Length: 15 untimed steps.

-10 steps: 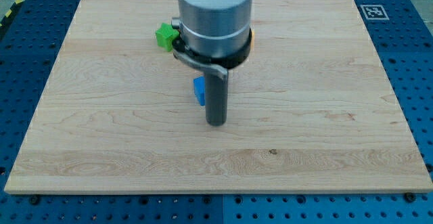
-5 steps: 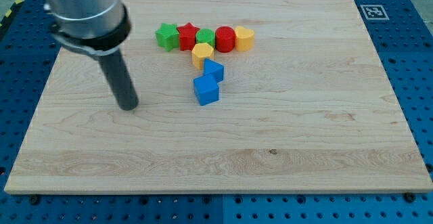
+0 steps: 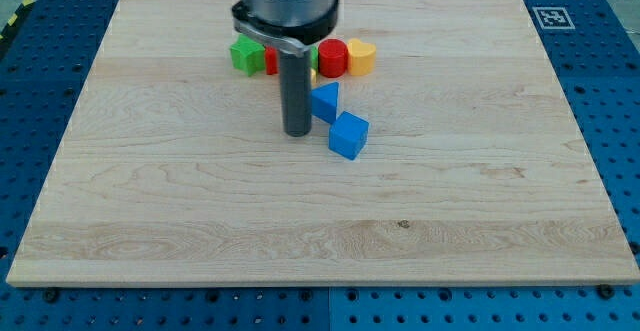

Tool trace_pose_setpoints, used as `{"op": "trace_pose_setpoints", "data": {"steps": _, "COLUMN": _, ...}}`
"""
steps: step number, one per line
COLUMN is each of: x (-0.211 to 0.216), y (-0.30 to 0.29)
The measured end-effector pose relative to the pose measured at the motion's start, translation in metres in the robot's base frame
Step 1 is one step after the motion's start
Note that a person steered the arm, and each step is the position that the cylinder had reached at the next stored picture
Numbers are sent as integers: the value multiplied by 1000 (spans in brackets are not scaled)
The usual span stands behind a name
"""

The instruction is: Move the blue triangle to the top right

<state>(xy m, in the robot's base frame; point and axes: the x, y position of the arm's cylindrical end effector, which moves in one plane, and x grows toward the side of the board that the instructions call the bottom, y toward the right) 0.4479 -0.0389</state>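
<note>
Blue triangle (image 3: 324, 101) is seen near counter (image 3: 480, 171) centre, touched on its left by my tip (image 3: 296, 131), blue cube (image 3: 348, 135) just below-right; no jaws are fitted, and the top-right push is judged barely begun.

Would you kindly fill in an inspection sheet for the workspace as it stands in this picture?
Surface: pale wooden board on a blue perforated table.
Job's things: blue triangle block, just to the view's right of my tip, far from the top right corner.
Clutter: blue cube block below-right of the triangle; a row at the view's top with green block, red block and yellow block, partly hidden by the arm.
Grippers: none; dark rod only.
Cables: nothing seen.
Surroundings: black-and-white marker tag at the board's top right corner.
</note>
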Motion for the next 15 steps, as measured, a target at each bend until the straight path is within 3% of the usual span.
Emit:
{"op": "trace_pose_setpoints", "data": {"steps": 2, "x": -18, "y": 68}}
{"op": "trace_pose_setpoints", "data": {"steps": 4, "x": -18, "y": 73}}
{"op": "trace_pose_setpoints", "data": {"steps": 6, "x": -73, "y": 165}}
{"op": "trace_pose_setpoints", "data": {"steps": 7, "x": -68, "y": 175}}
{"op": "trace_pose_setpoints", "data": {"steps": 10, "x": -19, "y": 105}}
{"op": "trace_pose_setpoints", "data": {"steps": 11, "x": -28, "y": 79}}
{"op": "trace_pose_setpoints", "data": {"steps": 13, "x": -88, "y": 100}}
{"op": "trace_pose_setpoints", "data": {"steps": 15, "x": -95, "y": 97}}
